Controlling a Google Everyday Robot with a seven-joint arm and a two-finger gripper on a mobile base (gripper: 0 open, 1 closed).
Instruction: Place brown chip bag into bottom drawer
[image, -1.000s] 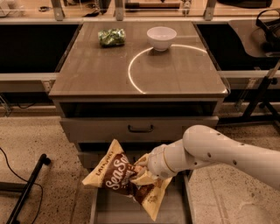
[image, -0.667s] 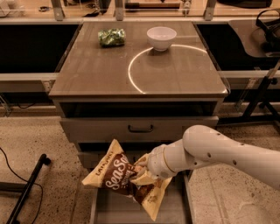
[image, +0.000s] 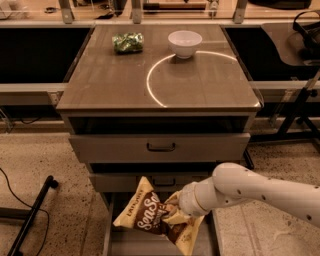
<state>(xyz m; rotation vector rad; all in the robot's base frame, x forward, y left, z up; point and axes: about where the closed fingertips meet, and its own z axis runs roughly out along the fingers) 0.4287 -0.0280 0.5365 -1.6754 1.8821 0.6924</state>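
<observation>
The brown chip bag (image: 147, 217) hung at 6 o'clock in the view, glossy, its dark brown centre lettered white "Sea S", its ends pale tan, and its right side crumpled. My jaws were clamped on that crumpled part, mostly buried in the foil at the end of my white arm (image: 250, 187), which came in from 4 o'clock. The bag sat tilted over the open bottom drawer (image: 135, 246), whose flat grey floor showed below it.

At 12 o'clock from the bag the middle drawer (image: 125, 182) jutted out slightly, its front just behind the bag's upper corner. Above that was the top drawer (image: 110, 147) with its black handle. On the table (image: 115, 85) a small green packet (image: 128, 42) lay at 11 o'clock and a white bowl (image: 185, 43) at 12 o'clock, well apart from the bag. A bright arc of light (image: 152, 90) curved across the top.

The drawer's side walls framed the bag at 9 and 3 o'clock. A black pole (image: 30, 215) lay on the speckled floor at 8 o'clock.
</observation>
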